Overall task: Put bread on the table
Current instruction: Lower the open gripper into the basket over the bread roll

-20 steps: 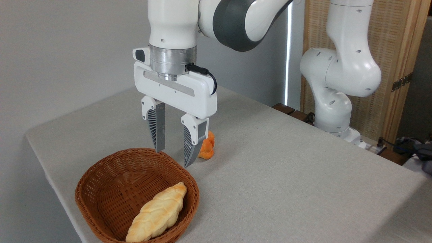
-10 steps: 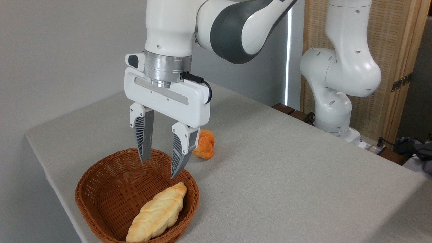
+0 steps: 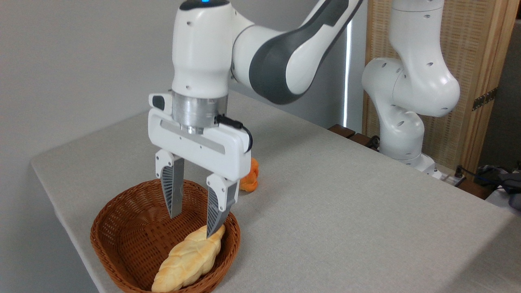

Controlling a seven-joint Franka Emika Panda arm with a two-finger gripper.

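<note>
The bread [image 3: 188, 261], a long pale-golden braided loaf, lies slantwise in a brown wicker basket [image 3: 122, 240] at the near left corner of the light grey table [image 3: 346, 203]. My gripper [image 3: 193, 226] hangs open inside the basket's upper half, fingers pointing down. Its left fingertip sits just above the loaf's far tapered end; the right finger is over bare basket floor. Nothing is between the fingers.
A small knobbly orange pastry [image 3: 250, 180] rests on the table just behind the basket, partly hidden by the gripper body. The arm's white base [image 3: 401, 134] stands at the table's far right edge. Cables and dark objects lie at the far right.
The gripper has moved left toward the basket and dropped lower, its fingertips now inside the basket just above the loaf's far end. The bread and pastry have not moved.
</note>
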